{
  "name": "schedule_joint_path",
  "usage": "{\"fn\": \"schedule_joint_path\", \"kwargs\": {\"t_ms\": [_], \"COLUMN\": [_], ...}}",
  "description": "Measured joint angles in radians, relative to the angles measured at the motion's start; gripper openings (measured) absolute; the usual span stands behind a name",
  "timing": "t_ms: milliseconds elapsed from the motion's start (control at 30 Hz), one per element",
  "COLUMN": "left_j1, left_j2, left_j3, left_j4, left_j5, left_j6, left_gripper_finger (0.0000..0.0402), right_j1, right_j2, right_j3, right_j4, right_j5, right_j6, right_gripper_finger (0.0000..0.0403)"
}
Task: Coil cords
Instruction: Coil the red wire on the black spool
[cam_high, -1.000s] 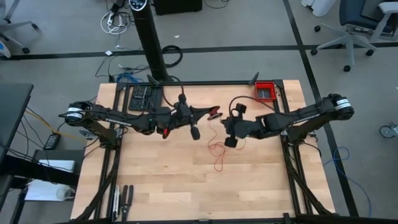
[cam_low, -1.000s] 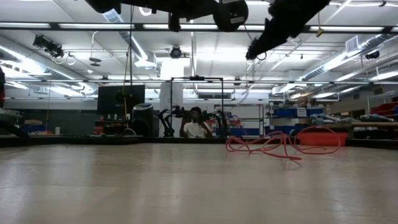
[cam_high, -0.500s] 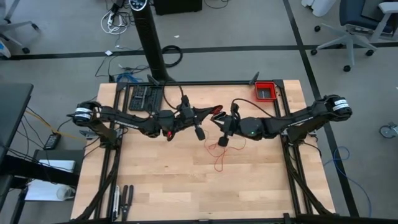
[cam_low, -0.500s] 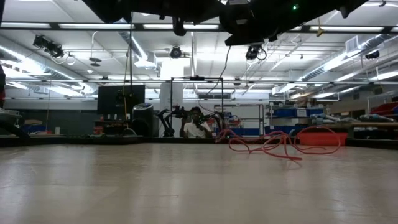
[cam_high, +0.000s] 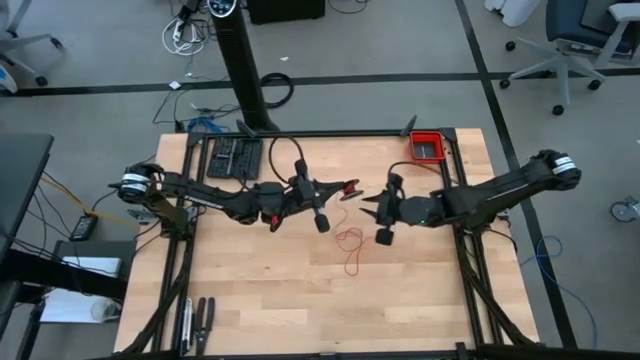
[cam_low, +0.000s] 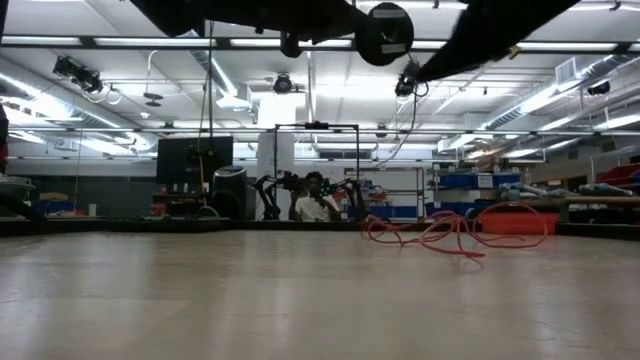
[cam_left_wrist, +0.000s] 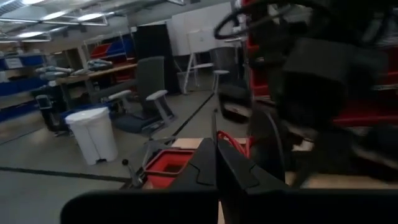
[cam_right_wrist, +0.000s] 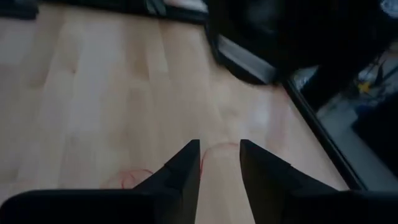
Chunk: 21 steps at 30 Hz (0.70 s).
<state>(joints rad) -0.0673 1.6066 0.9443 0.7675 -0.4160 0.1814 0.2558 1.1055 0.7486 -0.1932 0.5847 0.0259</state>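
Note:
The thin red cord shows in two parts. A small spool wound with red cord (cam_high: 349, 187) sits at the tip of my left gripper (cam_high: 343, 190), which is shut on it above the table's middle. The rest of the cord (cam_high: 348, 242) lies on the table in loose loops, with a tail running toward the near edge; the low view shows these loops (cam_low: 432, 236) too. My right gripper (cam_high: 366, 204) is just to the right of the left one and faces it. It is open (cam_right_wrist: 219, 158) with nothing between its fingers, and the loops lie below it. My left gripper pinches the cord's spool between its two shut fingers. The fingers lie about level and point toward the table's right. A red loop (cam_left_wrist: 235, 139) stands out beside the fingertips. The spool is held clear of the table.
A red bin (cam_high: 427, 147) stands at the far right corner. A black slotted tray (cam_high: 233, 157) lies at the far left, and some tools (cam_high: 198, 318) at the near left edge. In the low view a person (cam_low: 316, 205) sits beyond the table.
My right gripper went toward my left gripper's tip, then drew back toward the table's right edge and opened. My left gripper has stayed shut on the spool and shifted slightly toward the right.

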Motion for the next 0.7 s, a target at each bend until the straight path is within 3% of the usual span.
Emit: {"fn": "schedule_joint_path", "kwargs": {"t_ms": [167,333,700], "left_j1": [0.000,0.000,0.002], "left_j2": [0.000,0.000,0.000], "left_j3": [0.000,0.000,0.000], "left_j4": [-0.019,-0.033,-0.012], "left_j5": [0.100,0.126,0.130], "left_j6": [0.000,0.019,0.012], "left_gripper_finger": [0.0000,0.0000,0.0000], "right_j1": [0.002,0.003,-0.049], "right_j2": [-0.111,-0.173,-0.096], "right_j3": [0.000,0.000,0.000], "right_j4": [-0.009,0.043,0.159], "right_j5": [-0.051,-0.101,-0.230], "right_j6": [-0.034,-0.123,-0.163], "right_gripper_finger": [0.0107,0.0105,0.0101]}}
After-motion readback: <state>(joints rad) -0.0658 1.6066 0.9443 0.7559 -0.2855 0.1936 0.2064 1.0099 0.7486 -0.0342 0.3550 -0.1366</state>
